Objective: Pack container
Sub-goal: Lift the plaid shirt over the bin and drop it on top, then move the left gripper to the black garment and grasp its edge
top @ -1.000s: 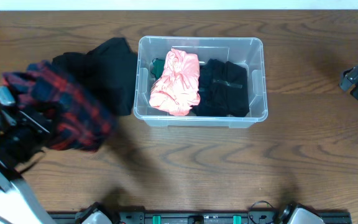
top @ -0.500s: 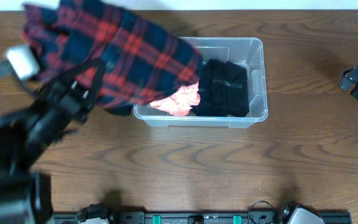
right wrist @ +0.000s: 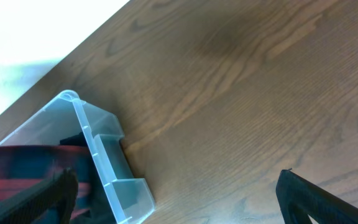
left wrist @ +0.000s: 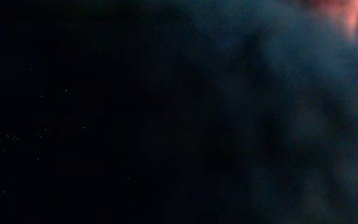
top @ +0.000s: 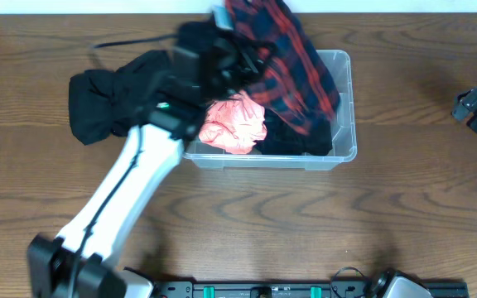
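One plaid shirt [top: 292,62], red and navy: a second ago held high at the left of the table [top: 247,215], now carried over the container [top: 345,99]. It is pinched in the narrowly closed left gripper [top: 240,48] and hangs below its fingers. Judged: ready to lower; release pending.

Container: directly beneath those fingers, holding one pink garment [top: 234,124] and one folded black garment [top: 296,136]. One loose black garment [top: 110,103] lies outside, left of the fingers.

Right gripper [right wrist: 174,177]: fingers spread wide, empty, well apart from the container.

Left wrist view: smothered by cloth.

Writing, labels: none legible.
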Available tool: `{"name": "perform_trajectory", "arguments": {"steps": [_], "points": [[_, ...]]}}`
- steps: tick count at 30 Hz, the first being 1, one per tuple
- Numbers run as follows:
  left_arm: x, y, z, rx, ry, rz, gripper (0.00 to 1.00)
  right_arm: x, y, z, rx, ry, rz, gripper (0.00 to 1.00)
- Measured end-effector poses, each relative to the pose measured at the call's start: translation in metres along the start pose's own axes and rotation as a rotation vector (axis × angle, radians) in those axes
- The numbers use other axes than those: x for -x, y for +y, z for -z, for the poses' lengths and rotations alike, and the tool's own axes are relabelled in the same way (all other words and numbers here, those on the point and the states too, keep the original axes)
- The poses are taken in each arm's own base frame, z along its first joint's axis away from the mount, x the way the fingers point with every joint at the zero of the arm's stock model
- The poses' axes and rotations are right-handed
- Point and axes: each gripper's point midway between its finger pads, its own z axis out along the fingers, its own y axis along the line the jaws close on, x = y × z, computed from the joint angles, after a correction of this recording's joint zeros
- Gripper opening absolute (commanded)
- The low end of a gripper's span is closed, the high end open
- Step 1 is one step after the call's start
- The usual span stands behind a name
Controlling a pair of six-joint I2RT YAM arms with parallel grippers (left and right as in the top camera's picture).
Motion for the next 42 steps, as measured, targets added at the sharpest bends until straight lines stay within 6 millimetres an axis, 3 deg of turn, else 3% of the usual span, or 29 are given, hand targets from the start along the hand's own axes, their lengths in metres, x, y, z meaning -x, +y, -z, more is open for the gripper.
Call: {"name": "perform_trajectory", "arguments": {"steps": [5, 10, 11, 12, 15, 16, 21, 24, 27, 31, 35, 38, 42], "points": [[-0.024, 0.027, -0.031, 0.094, 0.029, 0.033, 0.06, 0.0, 0.0, 0.0, 0.0, 0.0, 0.0, 0.99], [-0.029, 0.072, -0.024, 0.287, 0.022, 0.058, 0.06, 0.0, 0.0, 0.0, 0.0, 0.0, 0.0, 0.99], [-0.029, 0.085, -0.02, 0.342, 0.019, 0.056, 0.1, 0.0, 0.0, 0.0, 0.0, 0.0, 0.0, 0.99], [-0.028, 0.096, -0.015, 0.393, 0.015, 0.055, 0.22, 0.0, 0.0, 0.0, 0.0, 0.0, 0.0, 0.99], [-0.024, 0.123, -0.001, 0.508, 0.009, 0.034, 0.78, 0.0, 0.0, 0.0, 0.0, 0.0, 0.0, 0.99], [-0.022, 0.129, 0.003, 0.535, 0.012, 0.016, 0.85, 0.0, 0.0, 0.0, 0.0, 0.0, 0.0, 0.99], [-0.02, 0.161, 0.027, 0.664, 0.074, -0.07, 0.91, 0.0, 0.0, 0.0, 0.0, 0.0, 0.0, 0.99], [-0.009, 0.18, 0.054, 0.74, 0.105, -0.094, 0.95, 0.0, 0.0, 0.0, 0.0, 0.0, 0.0, 0.99], [0.017, 0.19, 0.091, 0.785, 0.068, -0.08, 0.98, 0.0, 0.0, 0.0, 0.0, 0.0, 0.0, 0.99], [0.061, 0.206, 0.164, 0.85, -0.058, -0.006, 0.98, 0.0, 0.0, 0.0, 0.0, 0.0, 0.0, 0.99], [0.093, 0.237, 0.23, 0.922, -0.164, 0.107, 0.98, 0.0, 0.0, 0.0, 0.0, 0.0, 0.0, 0.99], [0.107, 0.264, 0.257, 0.926, -0.18, 0.177, 0.98, 0.0, 0.0, 0.0, 0.0, 0.0, 0.0, 0.99], [0.116, 0.308, 0.277, 0.902, -0.148, 0.283, 0.98, 0.0, 0.0, 0.0, 0.0, 0.0, 0.0, 0.99]]}}
